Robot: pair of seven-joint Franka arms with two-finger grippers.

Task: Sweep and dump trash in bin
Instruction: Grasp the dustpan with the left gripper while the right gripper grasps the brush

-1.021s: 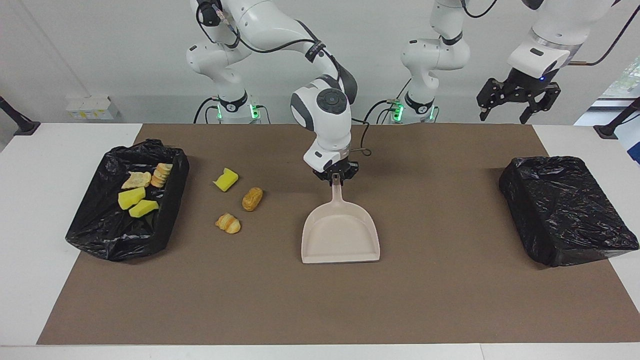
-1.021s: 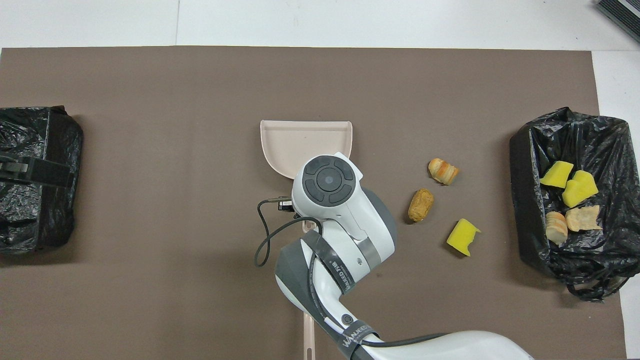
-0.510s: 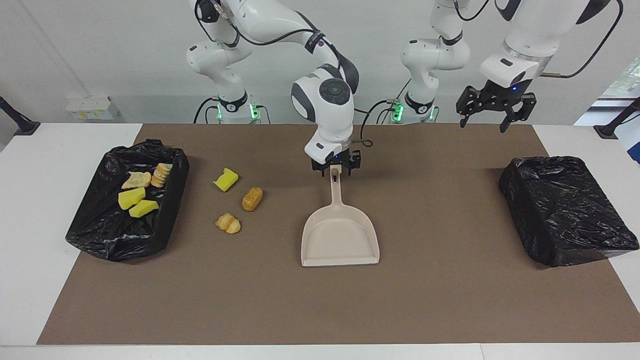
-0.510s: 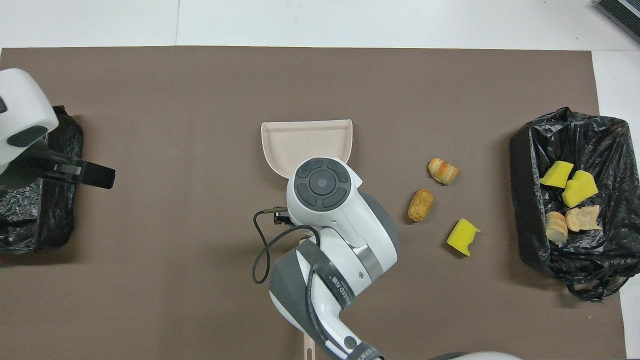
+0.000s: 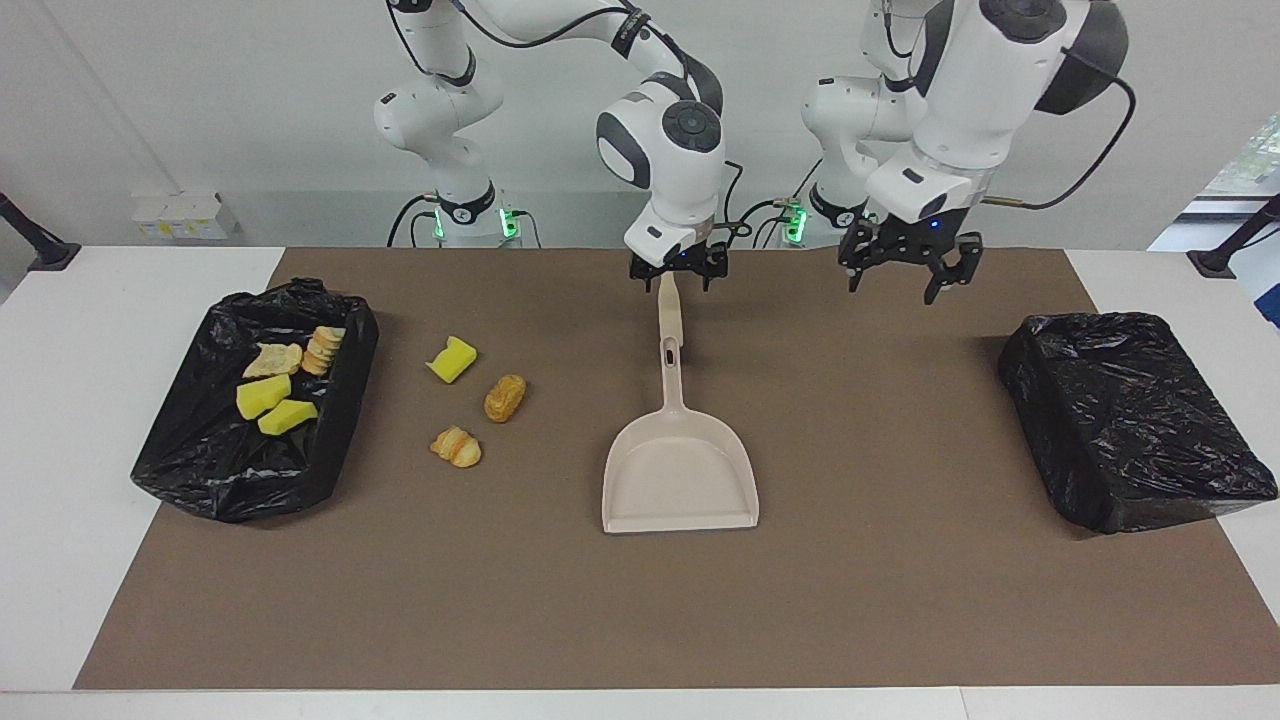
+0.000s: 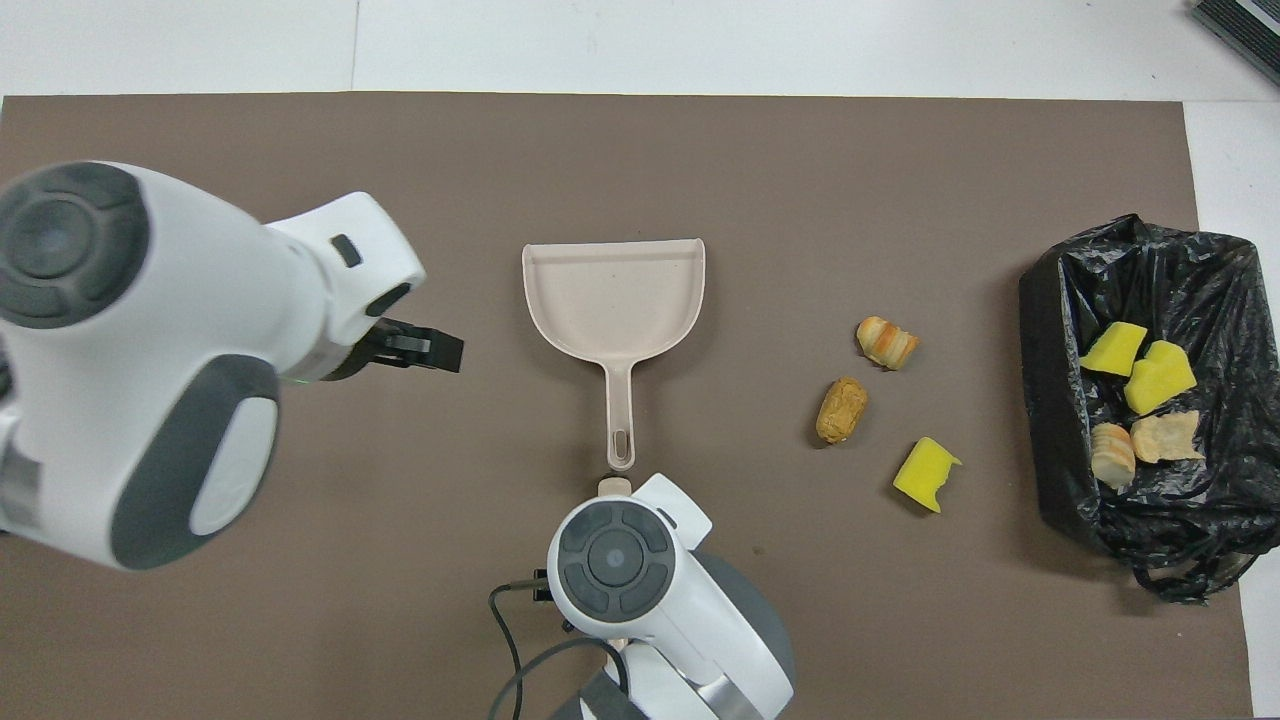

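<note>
Both jaws wide, right gripper (image 5: 679, 277) risen off dustpan (image 5: 680, 475) handle, left gripper (image 5: 908, 277) swung toward table middle

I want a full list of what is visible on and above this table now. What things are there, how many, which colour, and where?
table: one, white, under all.
mat: one, brown, covers most of the table.
open bin: one, black bag lining, right arm's end.
covered bin: one, wrapped in black bag, left arm's end.
trash in the open bin: four pieces, two yellow, two golden-brown.
trash on the mat: three pieces, one yellow, two golden-brown, between open bin and dustpan.
dustpan: one, beige, mid-mat, handle toward the robots.
second handle: one, beige, in line with the dustpan's handle, nearer the robots; rest hidden.
right gripper: over the second handle.
left gripper: over bare mat, toward the covered bin.
</note>
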